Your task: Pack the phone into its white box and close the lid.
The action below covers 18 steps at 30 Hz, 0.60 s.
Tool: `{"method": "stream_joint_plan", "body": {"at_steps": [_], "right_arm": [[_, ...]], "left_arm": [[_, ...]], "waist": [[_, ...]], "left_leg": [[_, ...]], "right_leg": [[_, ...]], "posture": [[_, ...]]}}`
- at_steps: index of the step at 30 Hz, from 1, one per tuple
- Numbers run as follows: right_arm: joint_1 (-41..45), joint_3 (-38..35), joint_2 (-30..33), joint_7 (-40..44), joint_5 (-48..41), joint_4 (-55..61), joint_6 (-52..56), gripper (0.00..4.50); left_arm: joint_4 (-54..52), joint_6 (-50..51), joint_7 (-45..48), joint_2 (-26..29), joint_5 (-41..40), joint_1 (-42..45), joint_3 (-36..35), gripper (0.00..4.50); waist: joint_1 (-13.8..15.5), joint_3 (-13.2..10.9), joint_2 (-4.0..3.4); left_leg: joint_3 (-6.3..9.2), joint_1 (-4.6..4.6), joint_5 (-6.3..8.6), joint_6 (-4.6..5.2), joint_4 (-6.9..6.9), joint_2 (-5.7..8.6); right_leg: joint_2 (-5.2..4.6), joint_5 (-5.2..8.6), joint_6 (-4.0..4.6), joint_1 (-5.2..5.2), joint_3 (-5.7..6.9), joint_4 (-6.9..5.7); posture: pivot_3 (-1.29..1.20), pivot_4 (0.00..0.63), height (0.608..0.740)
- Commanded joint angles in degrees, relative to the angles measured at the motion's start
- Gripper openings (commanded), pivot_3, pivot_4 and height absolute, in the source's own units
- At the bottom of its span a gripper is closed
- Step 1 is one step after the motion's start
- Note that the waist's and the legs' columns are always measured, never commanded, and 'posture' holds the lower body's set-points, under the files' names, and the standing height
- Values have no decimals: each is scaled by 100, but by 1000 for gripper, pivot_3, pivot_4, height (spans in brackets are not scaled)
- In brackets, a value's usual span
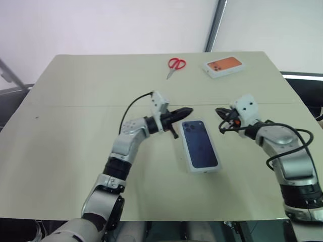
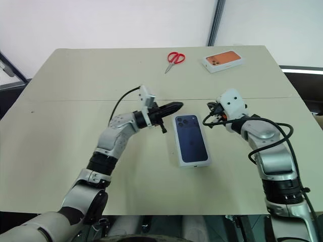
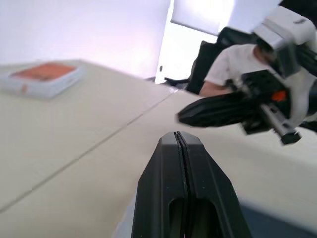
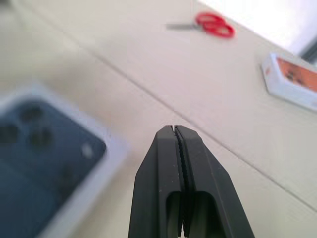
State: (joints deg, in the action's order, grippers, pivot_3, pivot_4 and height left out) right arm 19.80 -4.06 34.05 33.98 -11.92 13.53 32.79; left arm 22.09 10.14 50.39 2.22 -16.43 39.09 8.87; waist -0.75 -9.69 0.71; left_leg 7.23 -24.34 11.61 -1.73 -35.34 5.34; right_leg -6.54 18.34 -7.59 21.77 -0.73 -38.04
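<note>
The lid [image 1: 200, 144], white with a dark blue phone printed on its face, sits on the white box [image 1: 203, 170] in the middle of the table. The phone itself is hidden. My left gripper [image 1: 189, 110] is shut and empty. It hovers level just off the box's far left corner, pointing right. My right gripper [image 1: 219, 110] is also shut and empty, raised beyond the far right corner and pointing left toward the other gripper. The left wrist view shows its own shut fingers [image 3: 190, 188] with the right gripper [image 3: 218, 110] opposite. The lid [image 4: 44, 163] appears blurred below the right fingers [image 4: 195, 183].
Red-handled scissors [image 1: 176, 64] lie at the far middle of the table [image 1: 75, 151]. A white box with an orange phone picture [image 1: 224, 66] lies at the far right. A seam [image 1: 75, 105] crosses the tabletop. A seated person in a white shirt [image 3: 230, 69] is beyond the table.
</note>
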Motion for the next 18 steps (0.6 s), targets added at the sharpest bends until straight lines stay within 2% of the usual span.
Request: {"method": "stream_joint_plan", "body": {"at_steps": [1, 4, 8, 13, 15, 17, 18], "right_arm": [[-203, 199, -81, 166, -173, 177, 113, 46], [-708, 737, 140, 443, 94, 272, -31, 46], [-1210, 1004, 519, 710, 222, 502, -16, 46], [-2096, 739, 1253, 1515, -400, 1308, 282, 46], [-2204, 489, 1410, 1622, -641, 1407, 410, 46], [-2008, 166, 1314, 1535, -911, 1286, 548, 46], [-1780, -64, 1105, 1414, -1157, 1138, 640, 277]], "left_arm": [[443, -337, -22, 58, 388, -25, 212, 0], [608, -466, 94, 143, 580, -103, 362, 0], [504, -414, 515, 423, 727, -370, 650, 0], [-762, 918, 1826, 1040, 62, -984, 1105, 0], [-995, 1347, 1799, 1021, -134, -1017, 1063, 0], [-892, 1559, 1455, 822, -314, -859, 739, 0], [-878, 1544, 1302, 787, -357, -772, 553, 258]], "waist": [[-22, 0, 0], [-12, 0, 0], [-6, 7, -5], [1, 20, 1], [19, 25, 9], [41, 25, 12], [39, 23, 16]], "left_leg": [[-3, 0, 1, 2, 0, 0], [-1, -2, 4, 7, -3, 0], [-1, 12, 4, 8, -3, 0], [1, 74, 13, 17, 17, -2], [2, 97, 19, 25, 18, -5], [21, 101, 22, 27, 11, -5], [23, 101, 22, 27, 11, -4]], "right_leg": [[0, 0, 0, 5, -3, -5], [0, 0, 0, 10, -3, -15], [1, 0, 0, -5, -4, -11], [2, 5, -3, -71, -3, 13], [2, 7, -4, -104, 0, 26], [2, 6, -3, -127, 18, 43], [1, 6, -3, -130, 20, 51]], "posture": [[0, 150, 740], [0, 150, 740], [0, 150, 740], [0, 150, 740], [0, 150, 740], [0, 150, 740], [0, 150, 740]]}}
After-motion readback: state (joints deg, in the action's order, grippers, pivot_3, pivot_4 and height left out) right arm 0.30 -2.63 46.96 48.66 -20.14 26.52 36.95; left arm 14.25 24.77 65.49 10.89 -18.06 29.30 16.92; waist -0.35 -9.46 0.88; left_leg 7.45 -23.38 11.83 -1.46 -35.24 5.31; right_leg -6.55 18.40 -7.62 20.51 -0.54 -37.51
